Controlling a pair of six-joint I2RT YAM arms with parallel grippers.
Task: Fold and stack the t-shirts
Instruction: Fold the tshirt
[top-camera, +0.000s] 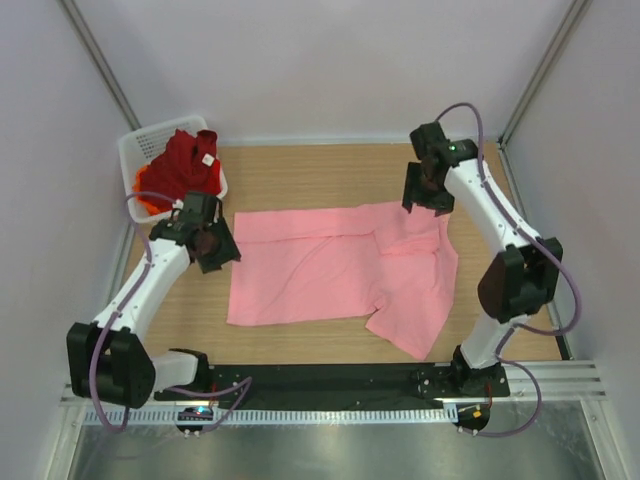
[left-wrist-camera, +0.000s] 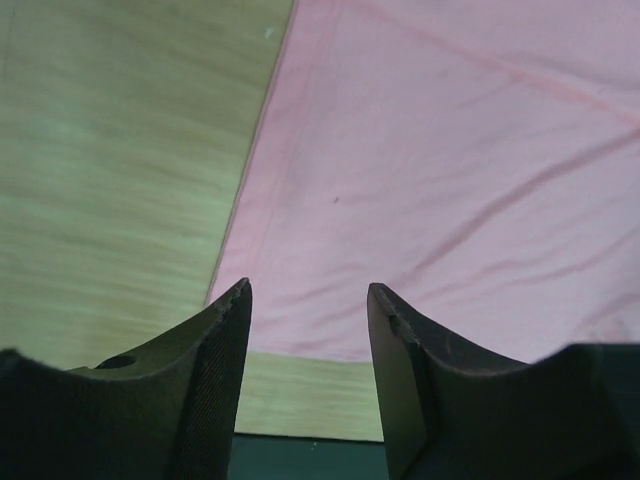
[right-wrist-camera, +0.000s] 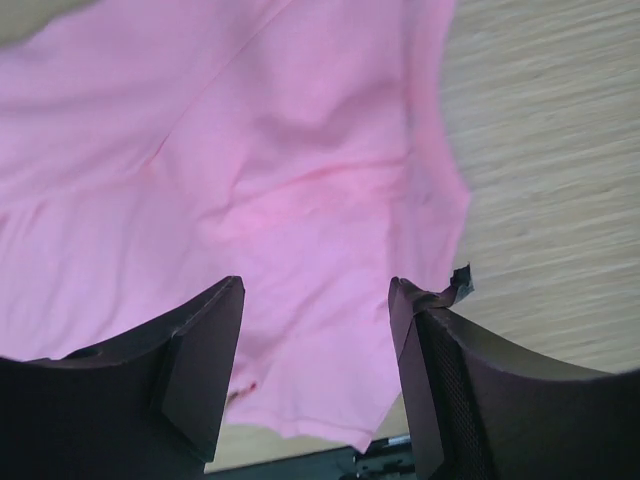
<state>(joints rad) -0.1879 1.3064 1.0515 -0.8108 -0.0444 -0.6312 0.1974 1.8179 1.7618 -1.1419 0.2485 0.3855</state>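
A light pink t-shirt (top-camera: 330, 270) lies spread on the wooden table, its right part folded over with a sleeve pointing to the near right. My left gripper (top-camera: 212, 245) hovers at the shirt's left edge, open and holding nothing; its wrist view shows the pink cloth (left-wrist-camera: 450, 170) below the fingers (left-wrist-camera: 215, 370). My right gripper (top-camera: 425, 195) hangs open above the shirt's far right corner, with pink cloth (right-wrist-camera: 280, 180) beneath its fingers (right-wrist-camera: 200, 360). A dark red t-shirt (top-camera: 188, 165) with a white tag sits in the basket, and an orange t-shirt (top-camera: 148, 203) peeks out under it.
The white mesh basket (top-camera: 140, 148) stands at the far left corner. Grey walls enclose the table on three sides. A black rail (top-camera: 330, 378) with both arm bases runs along the near edge. Bare wood (top-camera: 300, 170) shows behind the shirt.
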